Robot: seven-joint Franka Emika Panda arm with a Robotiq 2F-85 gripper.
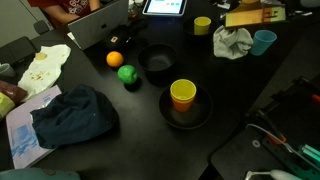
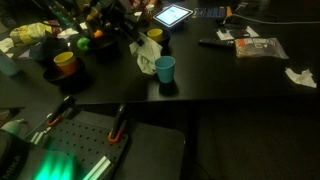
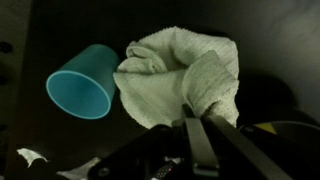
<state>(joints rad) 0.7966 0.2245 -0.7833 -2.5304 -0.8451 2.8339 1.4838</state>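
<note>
The gripper (image 3: 194, 118) is clenched on a fold of the cloth (image 3: 180, 70), a pale grey-white terry rag crumpled into soft, lumpy folds. It hangs above the black desk (image 1: 130, 130), just beside a teal cup (image 3: 82, 82).

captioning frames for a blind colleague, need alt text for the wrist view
The end effector, reaching in from the bottom edge with its fingers closed together, pinches a fold of a crumpled off-white towel hanging above a dark table. A teal plastic cup sits close beside the towel, on the left of the frame.
</note>
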